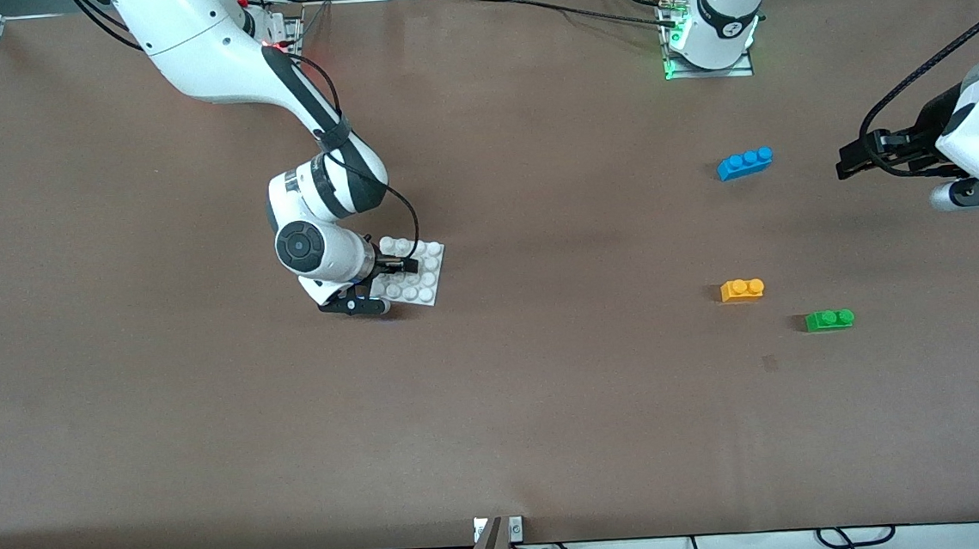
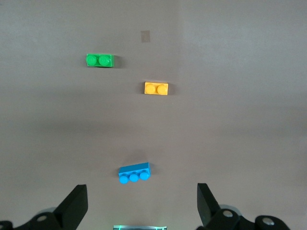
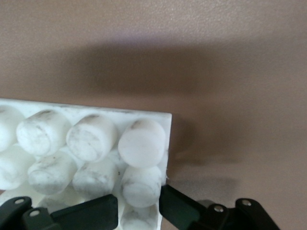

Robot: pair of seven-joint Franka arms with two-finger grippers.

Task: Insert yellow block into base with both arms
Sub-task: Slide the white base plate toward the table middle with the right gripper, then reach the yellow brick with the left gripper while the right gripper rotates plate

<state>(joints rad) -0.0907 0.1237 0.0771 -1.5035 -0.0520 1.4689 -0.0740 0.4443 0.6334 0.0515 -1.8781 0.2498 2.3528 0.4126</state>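
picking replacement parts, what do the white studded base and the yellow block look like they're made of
The base: likely hard moulded plastic, matte white, its rounded studs scuffed with grey marks; the right claw is shut on its edge. The yellow block: apparently the same kind of plastic, smooth, evenly orange-yellow, with crisp edges and two moulded studs.

my left gripper (image 2: 142,206) hanging wide open, blue brick (image 2: 134,173) closest to it, yellow block (image 2: 156,88) and green brick (image 2: 99,60) further out on the table (image 2: 240,120)
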